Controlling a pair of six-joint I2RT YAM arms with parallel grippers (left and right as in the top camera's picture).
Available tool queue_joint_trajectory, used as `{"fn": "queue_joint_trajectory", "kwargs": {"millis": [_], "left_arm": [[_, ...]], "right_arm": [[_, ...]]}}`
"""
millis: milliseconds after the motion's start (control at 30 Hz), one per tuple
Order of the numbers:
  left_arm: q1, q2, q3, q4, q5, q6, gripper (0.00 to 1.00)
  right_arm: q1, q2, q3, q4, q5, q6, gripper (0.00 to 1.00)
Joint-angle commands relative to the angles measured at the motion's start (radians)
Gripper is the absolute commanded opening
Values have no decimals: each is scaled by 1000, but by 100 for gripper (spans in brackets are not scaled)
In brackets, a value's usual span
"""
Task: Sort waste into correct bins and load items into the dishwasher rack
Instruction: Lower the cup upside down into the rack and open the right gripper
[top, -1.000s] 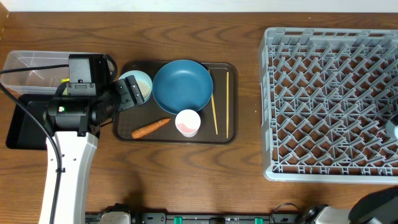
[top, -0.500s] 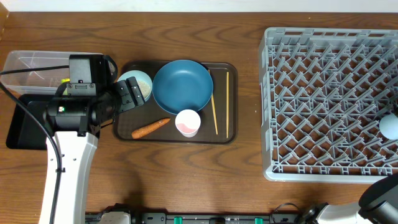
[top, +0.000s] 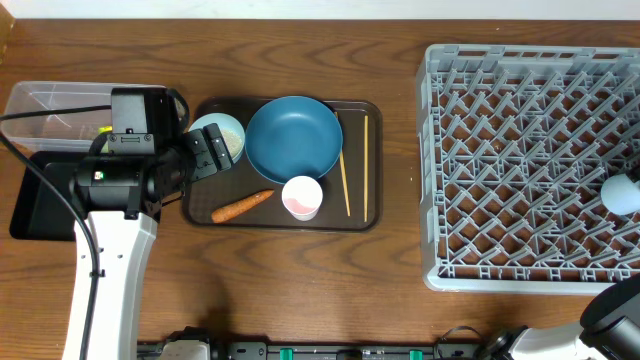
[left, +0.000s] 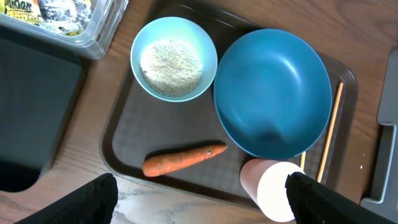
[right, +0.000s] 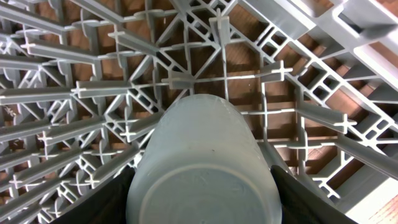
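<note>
One snack wrapper (left: 53, 14), print illegible

Wooden table (top: 400, 300), dark brown, with fine grain running left to right. Fills nearly the whole overhead view. Pale off-white strip (top: 300, 8) along the far edge, straight and plain; wall or further surface, not distinguishable. Lit softly and evenly from above: shadows short, blurred at the edges, lying close beside whatever stands on the wood. Smooth finish with a faint sheen. Whitish, mottled glare patch (left: 161, 194) on the same wood near the lower edge of the left wrist view.
</note>
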Motion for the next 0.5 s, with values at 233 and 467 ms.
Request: {"fn": "queue_joint_trajectory", "kwargs": {"millis": [233, 467], "left_arm": [[4, 7, 7, -3, -2, 9, 89], [4, 7, 7, -3, -2, 9, 89]], "right_arm": [[-7, 3, 0, -41, 176, 26, 56], [-6, 3, 3, -33, 124, 26, 57]]}}
